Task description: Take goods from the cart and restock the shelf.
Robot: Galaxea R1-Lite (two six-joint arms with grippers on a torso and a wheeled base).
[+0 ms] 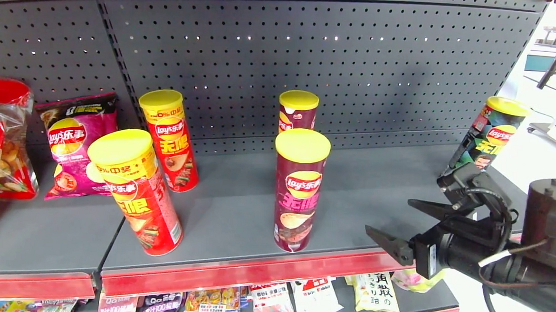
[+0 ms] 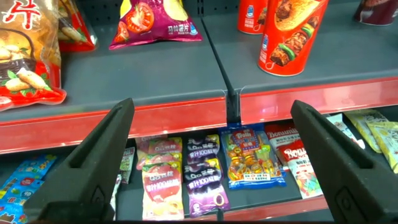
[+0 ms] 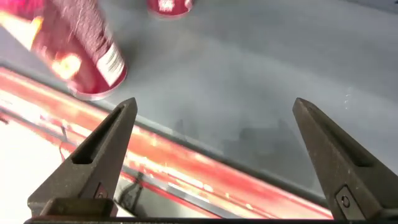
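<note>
right end effector (image 1: 395,218) open, at the shelf (image 1: 236,220) front edge, right of the purple chip can (image 1: 300,190). left end effector (image 2: 211,106) open, facing the red shelf lip (image 2: 174,121). green chip can (image 1: 492,134) sits at the shelf's right end.

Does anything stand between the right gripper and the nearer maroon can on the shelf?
Nothing visible does. The right gripper is open by the front edge of the shelf, and only bare shelf lies between it and the nearer maroon can.
</note>
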